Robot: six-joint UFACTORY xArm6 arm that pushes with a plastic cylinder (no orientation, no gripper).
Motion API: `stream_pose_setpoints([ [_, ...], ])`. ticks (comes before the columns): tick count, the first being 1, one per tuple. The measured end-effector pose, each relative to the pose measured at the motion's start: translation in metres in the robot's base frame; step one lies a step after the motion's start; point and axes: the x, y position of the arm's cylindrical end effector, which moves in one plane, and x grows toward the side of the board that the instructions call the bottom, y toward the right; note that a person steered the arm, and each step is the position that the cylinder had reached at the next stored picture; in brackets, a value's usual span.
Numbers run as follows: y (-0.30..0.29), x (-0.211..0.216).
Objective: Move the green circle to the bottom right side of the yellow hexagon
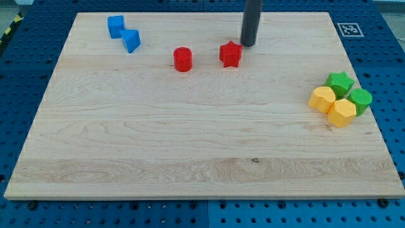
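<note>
Board: near half is lying bare, wood grain only.
Cluster: sitting at the view's right edge, four blocks packed together.
Yellow hexagon: sitting at the cluster's bottom, a second yellow block touching its upper left.
Green circle: touching the hexagon's upper right, green star just above.
Red star: sitting near the top, red cylinder to its left.
Blue blocks: paired at the top left.
My tip: resting just right of the red star, holding nothing; circle is lying well apart, down and to the view's right.
</note>
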Motion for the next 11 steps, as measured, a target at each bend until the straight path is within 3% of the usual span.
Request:
stream_pose_setpoints([
  [1, 0.06, -0.005],
  [3, 0.159, 0.05],
  [4, 0.175, 0.096],
  [7, 0.174, 0.174],
  [11, 0.172, 0.217],
])
